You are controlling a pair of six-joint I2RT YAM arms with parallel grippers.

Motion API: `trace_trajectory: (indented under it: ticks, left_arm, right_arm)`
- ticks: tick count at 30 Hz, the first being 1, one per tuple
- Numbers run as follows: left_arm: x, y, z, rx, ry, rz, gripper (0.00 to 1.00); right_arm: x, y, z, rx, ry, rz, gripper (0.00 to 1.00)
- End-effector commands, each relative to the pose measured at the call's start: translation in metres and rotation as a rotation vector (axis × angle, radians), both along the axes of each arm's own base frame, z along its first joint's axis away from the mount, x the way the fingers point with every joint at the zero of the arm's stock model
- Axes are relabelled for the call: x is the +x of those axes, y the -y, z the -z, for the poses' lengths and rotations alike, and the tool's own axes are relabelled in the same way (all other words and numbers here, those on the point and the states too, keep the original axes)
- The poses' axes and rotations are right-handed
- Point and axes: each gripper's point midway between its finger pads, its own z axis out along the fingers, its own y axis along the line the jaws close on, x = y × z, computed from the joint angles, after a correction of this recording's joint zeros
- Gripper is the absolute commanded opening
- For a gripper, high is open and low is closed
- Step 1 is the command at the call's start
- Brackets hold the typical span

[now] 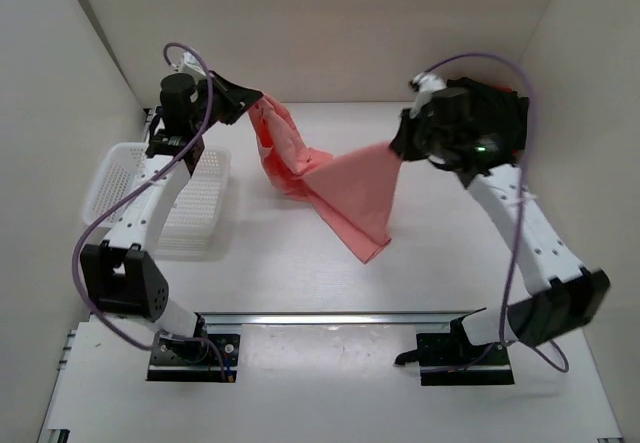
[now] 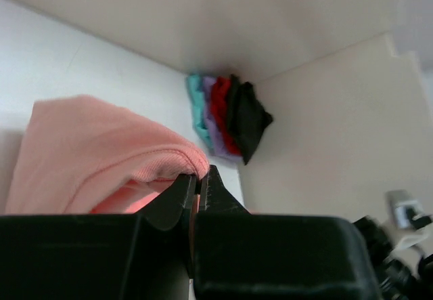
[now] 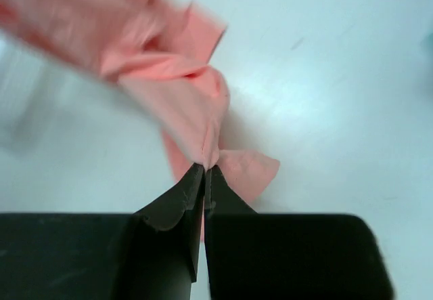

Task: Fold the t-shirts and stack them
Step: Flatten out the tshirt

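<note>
The salmon-pink t-shirt (image 1: 330,183) hangs stretched between both grippers above the table, its lowest corner reaching toward the table middle. My left gripper (image 1: 255,101) is shut on one hem of it (image 2: 135,158) at the back left. My right gripper (image 1: 400,145) is shut on the other edge (image 3: 196,110), raised at the right. A stack of folded t-shirts, teal, purple, red and black (image 2: 226,117), sits in the far corner by the walls in the left wrist view; it is partly hidden in the top view.
A white mesh basket (image 1: 195,203) stands at the left beside the left arm. White walls close in the back and both sides. A metal rail (image 1: 340,317) runs along the near edge.
</note>
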Motion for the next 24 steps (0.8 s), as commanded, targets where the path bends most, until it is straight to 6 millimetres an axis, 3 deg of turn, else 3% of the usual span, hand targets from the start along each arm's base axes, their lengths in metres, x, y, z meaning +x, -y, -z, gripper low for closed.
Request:
trace_trajectory:
  ticks: [1,3,5,6,8,9,11,14,17,21,22,23,24]
  left_arm:
    - [-0.062,-0.006,-0.120,-0.037,0.313,0.053,0.00]
    - [-0.089,-0.009,-0.141,-0.041,0.368,0.065,0.00]
    - [-0.124,-0.016,-0.164,-0.034,0.436,0.065,0.00]
    - [-0.135,-0.016,-0.167,-0.032,0.457,0.077,0.00]
    - [-0.172,-0.023,-0.189,-0.042,0.543,0.054,0.00]
    - [-0.179,-0.026,-0.190,-0.042,0.549,0.035,0.00]
    - [-0.212,-0.035,-0.207,-0.025,0.609,-0.010,0.00]
    - [-0.232,-0.045,-0.213,-0.029,0.634,-0.060,0.00]
    - [-0.233,-0.042,-0.207,-0.052,0.629,-0.052,0.00]
    - [-0.198,-0.037,-0.179,-0.071,0.577,-0.046,0.00]
    - [-0.189,-0.036,-0.176,-0.080,0.577,-0.050,0.00]
    - [-0.157,-0.032,-0.157,-0.064,0.533,-0.050,0.00]
    - [-0.137,-0.030,-0.144,-0.051,0.502,-0.054,0.00]
  right_arm:
    - [-0.014,0.069,-0.099,-0.083,0.270,0.111,0.00]
    - [-0.027,0.093,-0.134,-0.096,0.372,0.172,0.00]
    - [-0.048,0.133,-0.170,-0.108,0.472,0.308,0.00]
    - [-0.054,0.141,-0.182,-0.103,0.510,0.329,0.00]
    - [-0.075,0.173,-0.206,-0.109,0.592,0.427,0.00]
    - [-0.091,0.181,-0.220,-0.094,0.642,0.451,0.00]
    - [-0.113,0.203,-0.239,-0.148,0.723,0.521,0.00]
    - [-0.137,0.219,-0.269,-0.183,0.848,0.601,0.00]
    - [-0.134,0.229,-0.279,-0.226,0.887,0.640,0.00]
    - [-0.091,0.225,-0.273,-0.211,0.873,0.627,0.00]
    - [-0.072,0.223,-0.264,-0.202,0.855,0.616,0.00]
    - [-0.032,0.221,-0.246,-0.186,0.798,0.600,0.00]
    - [-0.016,0.219,-0.239,-0.174,0.780,0.588,0.00]
